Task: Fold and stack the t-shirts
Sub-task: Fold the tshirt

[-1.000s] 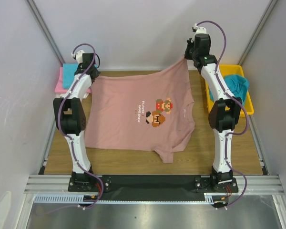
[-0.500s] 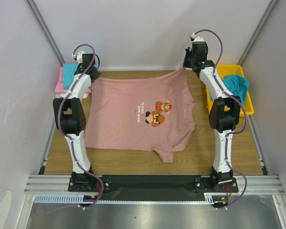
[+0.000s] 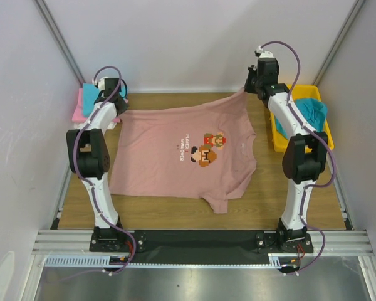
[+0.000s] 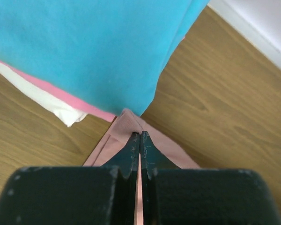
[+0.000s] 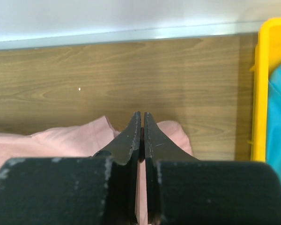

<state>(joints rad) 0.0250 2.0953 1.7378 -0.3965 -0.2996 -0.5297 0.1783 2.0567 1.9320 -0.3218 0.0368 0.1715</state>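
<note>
The dusty-pink t-shirt [image 3: 175,150] lies spread on the desk [image 3: 269,200], its long axis running 9 to 3 o'clock with the collar toward 3. The left fingers [image 4: 133,140] are closed on its far hem corner and the right fingers [image 5: 135,123] on its far sleeve end. The cloth lies at 6 o'clock from both, so the fold likely comes that way. Count: 1 spread shirt, 3 in the folded stack [image 3: 84,103] at 10 o'clock, and 1 teal shirt [image 3: 310,113] in the yellow tray [image 3: 329,138].

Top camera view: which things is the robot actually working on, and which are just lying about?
Part of the job: dusty-pink shirt, pinched by left gripper and right gripper; folded shirt stack; crumpled teal shirt at right.
Just lying about: yellow tray; wooden table.
</note>
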